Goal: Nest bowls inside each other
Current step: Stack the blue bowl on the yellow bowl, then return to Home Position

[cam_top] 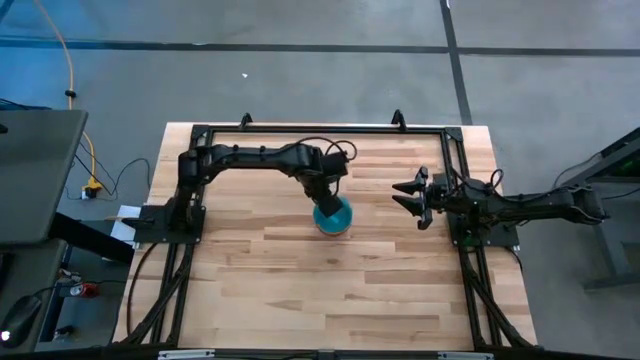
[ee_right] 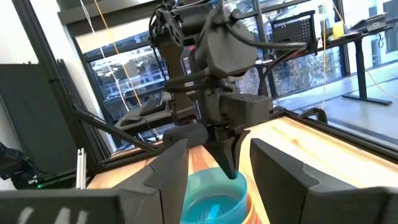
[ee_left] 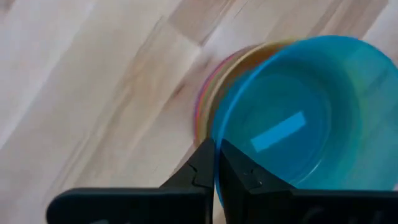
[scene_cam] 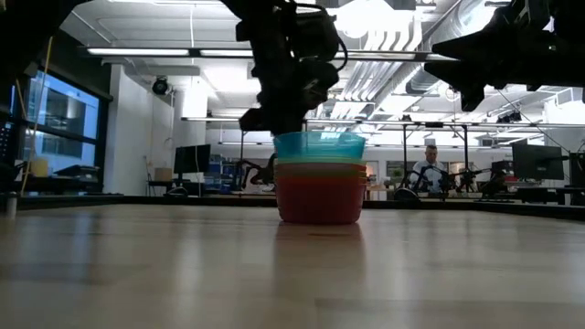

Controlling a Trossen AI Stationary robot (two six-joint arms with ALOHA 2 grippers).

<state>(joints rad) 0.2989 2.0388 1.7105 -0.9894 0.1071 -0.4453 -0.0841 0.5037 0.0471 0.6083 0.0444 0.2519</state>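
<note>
A: Start at your left gripper (ee_left: 216, 163). Its two fingers are pinched together on the rim of the blue bowl (ee_left: 298, 118), one tip inside the wall and one outside, with only the thin plastic between them.

B: And where does that bowl sit?

A: On top of a nested stack (scene_cam: 320, 194) near the middle of the table (cam_top: 300, 290) in your high view. From table height you see the blue bowl (scene_cam: 320, 145) highest, then green and orange bands, and a reddish wall lowest. The blue one stands proud of the rest; nothing but a reflected light lies inside it.

B: The stack's other rims?

A: Pink and yellow edges peek out beside the blue rim.

B: Your right gripper?

A: The right gripper (cam_top: 413, 195) hangs at three o'clock of the stack, well apart, fingers part open and holding nothing.
</note>
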